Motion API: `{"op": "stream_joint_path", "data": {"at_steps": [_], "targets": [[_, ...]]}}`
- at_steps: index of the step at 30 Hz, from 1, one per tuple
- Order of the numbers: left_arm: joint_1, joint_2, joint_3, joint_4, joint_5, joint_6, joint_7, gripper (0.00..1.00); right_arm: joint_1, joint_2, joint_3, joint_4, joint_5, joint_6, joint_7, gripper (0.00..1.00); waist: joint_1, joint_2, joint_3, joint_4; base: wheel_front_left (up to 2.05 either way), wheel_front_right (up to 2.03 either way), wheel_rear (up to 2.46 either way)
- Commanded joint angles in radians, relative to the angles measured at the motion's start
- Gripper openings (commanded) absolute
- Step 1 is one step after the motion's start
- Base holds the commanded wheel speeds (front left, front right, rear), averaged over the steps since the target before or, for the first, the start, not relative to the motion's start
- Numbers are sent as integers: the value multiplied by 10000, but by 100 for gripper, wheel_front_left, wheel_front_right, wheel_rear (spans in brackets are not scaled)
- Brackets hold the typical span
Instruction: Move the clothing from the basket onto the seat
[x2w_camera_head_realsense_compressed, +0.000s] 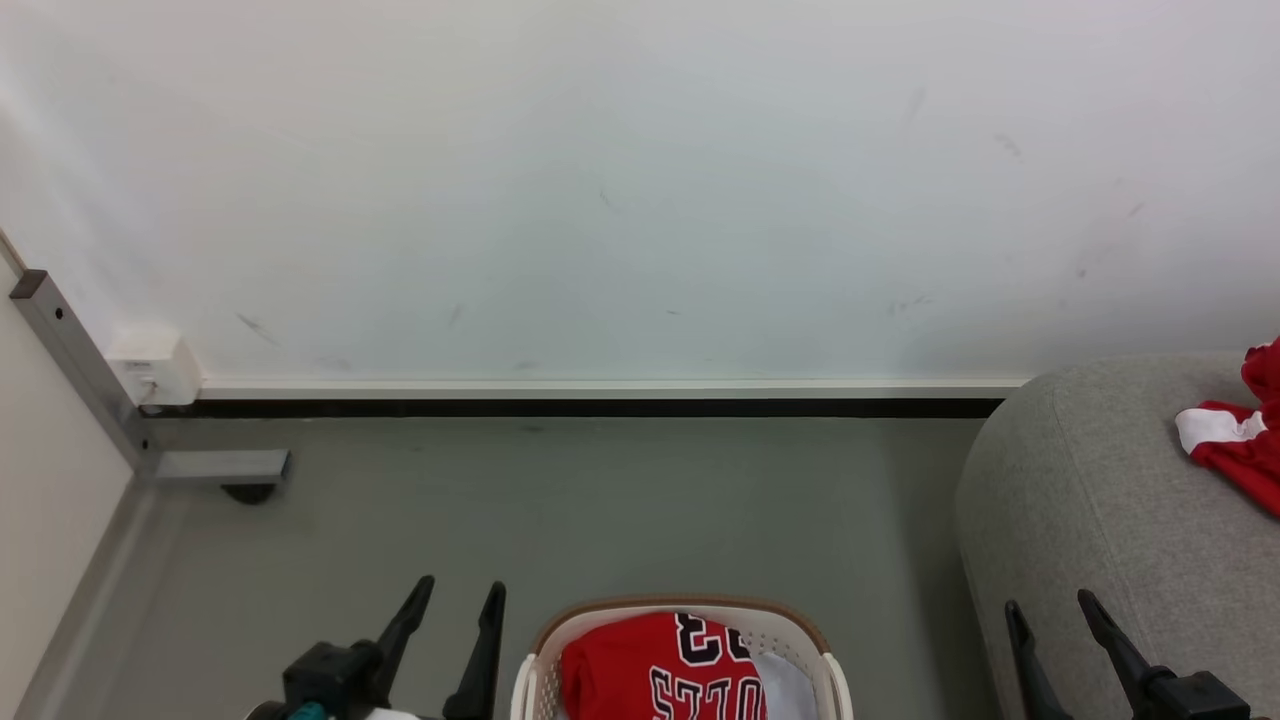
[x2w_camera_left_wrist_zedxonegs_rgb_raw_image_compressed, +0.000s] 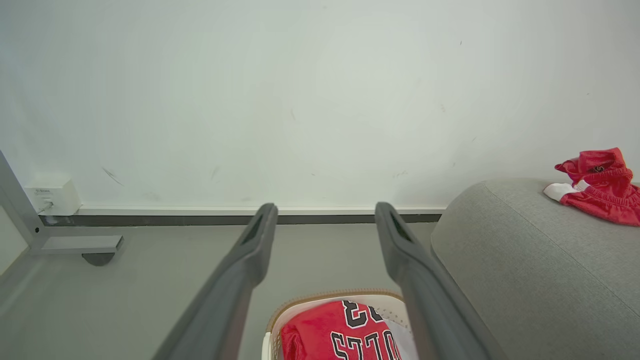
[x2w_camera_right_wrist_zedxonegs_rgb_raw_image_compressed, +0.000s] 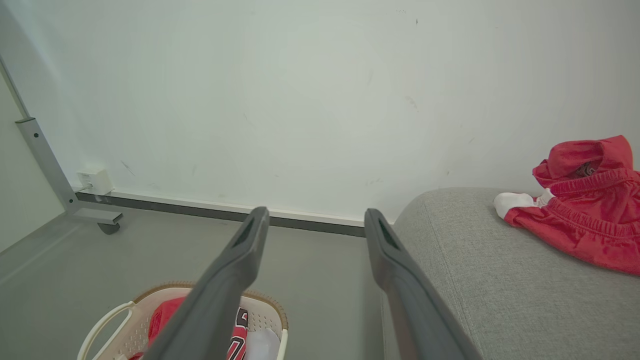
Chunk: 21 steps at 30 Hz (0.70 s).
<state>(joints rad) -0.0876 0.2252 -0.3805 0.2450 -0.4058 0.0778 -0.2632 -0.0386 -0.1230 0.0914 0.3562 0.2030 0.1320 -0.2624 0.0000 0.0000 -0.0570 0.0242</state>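
A red jersey (x2w_camera_head_realsense_compressed: 660, 670) with black-and-white letters lies in the white basket (x2w_camera_head_realsense_compressed: 690, 612) at the bottom centre of the head view; it also shows as jersey (x2w_camera_left_wrist_zedxonegs_rgb_raw_image_compressed: 340, 332) and jersey (x2w_camera_right_wrist_zedxonegs_rgb_raw_image_compressed: 167, 315) in basket (x2w_camera_right_wrist_zedxonegs_rgb_raw_image_compressed: 115, 320). A second red garment (x2w_camera_head_realsense_compressed: 1240, 440) with white trim lies on the grey seat (x2w_camera_head_realsense_compressed: 1090, 500), seen too as red garment (x2w_camera_left_wrist_zedxonegs_rgb_raw_image_compressed: 597, 187) and red garment (x2w_camera_right_wrist_zedxonegs_rgb_raw_image_compressed: 580, 210). My left gripper (x2w_camera_head_realsense_compressed: 462, 593) stands open left of the basket, holding nothing. Over the seat's front edge, my right gripper (x2w_camera_head_realsense_compressed: 1050, 605) is open and empty.
A white wall with a dark skirting strip (x2w_camera_head_realsense_compressed: 580, 407) runs behind. A grey metal frame leg with a castor (x2w_camera_head_realsense_compressed: 220, 470) and a white wall box (x2w_camera_head_realsense_compressed: 155, 368) stand at the left. Grey floor (x2w_camera_head_realsense_compressed: 600, 510) lies between the wall, basket and seat.
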Motion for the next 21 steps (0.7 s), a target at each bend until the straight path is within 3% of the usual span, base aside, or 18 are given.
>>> {"op": "stream_joint_path", "data": {"at_steps": [1, 21], "targets": [[104, -32, 94, 25, 73, -44, -22, 100, 113, 11, -37, 10, -69, -24, -34, 100, 0, 0, 2, -2, 0, 0, 0], [121, -621, 817, 378, 834, -712, -20, 100, -86, -6, 26, -37, -22, -24, -35, 100, 0, 0, 68, -130, 0, 0, 0]]}}
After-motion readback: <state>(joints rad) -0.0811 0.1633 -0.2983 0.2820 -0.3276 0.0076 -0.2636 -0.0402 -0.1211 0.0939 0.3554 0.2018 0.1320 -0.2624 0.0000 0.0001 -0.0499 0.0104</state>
